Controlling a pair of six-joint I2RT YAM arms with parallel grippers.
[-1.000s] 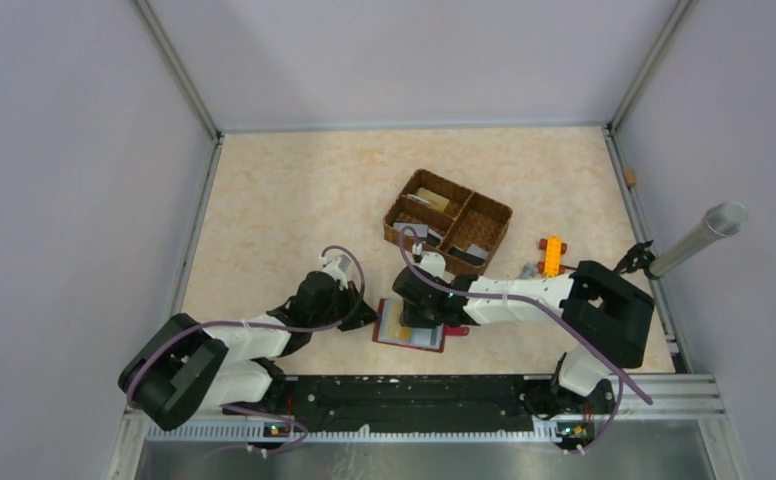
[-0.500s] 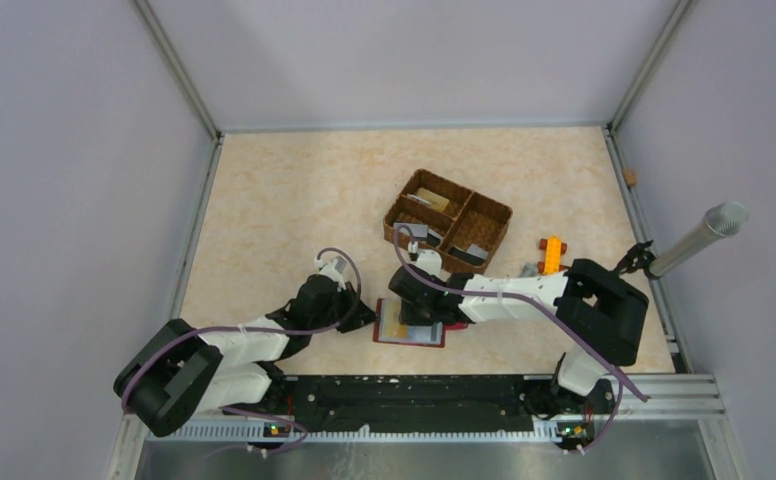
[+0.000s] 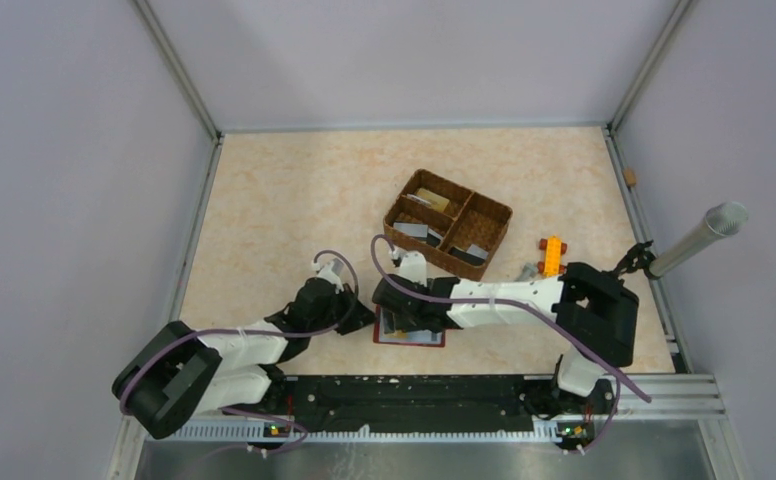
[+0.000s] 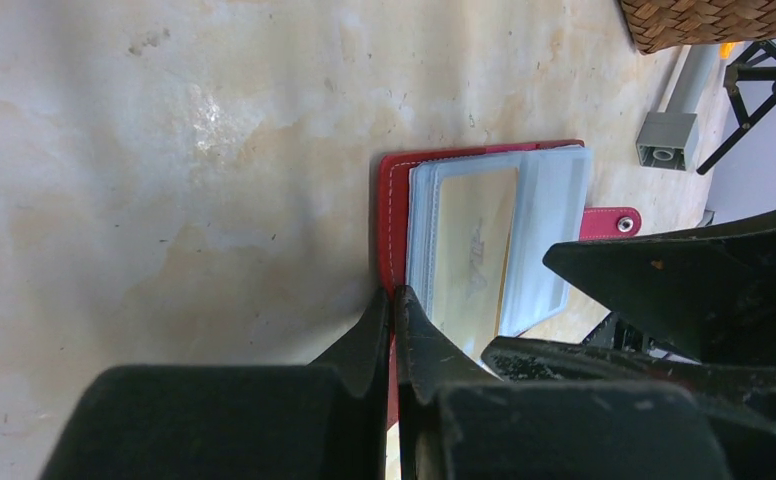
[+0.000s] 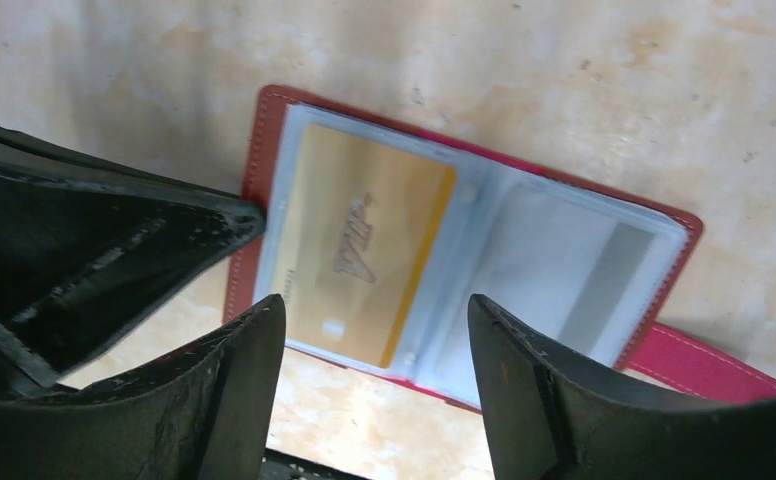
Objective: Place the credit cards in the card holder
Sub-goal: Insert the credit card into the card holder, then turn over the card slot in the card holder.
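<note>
Right gripper (image 5: pixel 374 305) now spread above card holder (image 5: pixel 564 260), gold card (image 5: pixel 364 240) pocketed; left gripper (image 4: pixel 392 300) pressed together

**Even light above, softer close-ups**

From above I get bright, even light, and only faint, soft shadows fall on the table (image 3: pixel 264 200). In my left wrist view a pale glare patch sits on the table near the card holder (image 4: pixel 396 200). In my right wrist view the gold card (image 5: pixel 364 240) looks slightly smeared. The fingers (image 5: pixel 554 400) there are dark and show little detail.
</note>
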